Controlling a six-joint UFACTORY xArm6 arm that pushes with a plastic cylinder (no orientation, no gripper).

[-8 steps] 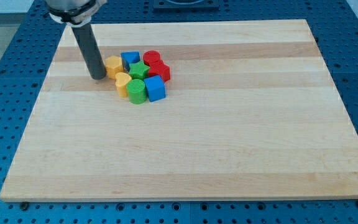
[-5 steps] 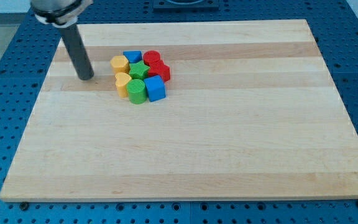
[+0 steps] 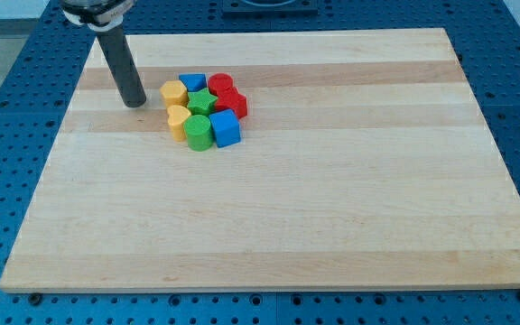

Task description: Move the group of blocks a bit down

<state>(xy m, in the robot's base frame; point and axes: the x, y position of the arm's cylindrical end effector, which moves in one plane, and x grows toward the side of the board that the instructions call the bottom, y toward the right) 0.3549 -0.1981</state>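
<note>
Several small blocks sit packed together on the wooden board [image 3: 269, 208], left of its middle near the view's top. The cluster holds a yellow hexagon [image 3: 172, 93], a blue block [image 3: 190, 84], a red cylinder [image 3: 220, 84], a green star [image 3: 201, 101], a red block [image 3: 231, 101], a yellow heart [image 3: 179, 120], a green cylinder [image 3: 199, 132] and a blue cube [image 3: 226, 128]. My tip [image 3: 134, 103] rests on the board to the left of the yellow hexagon, a small gap apart from it.
The board lies on a blue perforated table [image 3: 7, 108] that shows all around its edges. The rod rises from the tip to the arm's head at the view's top left.
My tip first slid left away from the yellow hexagon, then came back a little right and up. The yellow hexagon and the blue block beside it have shifted slightly right; the other blocks have not moved.
</note>
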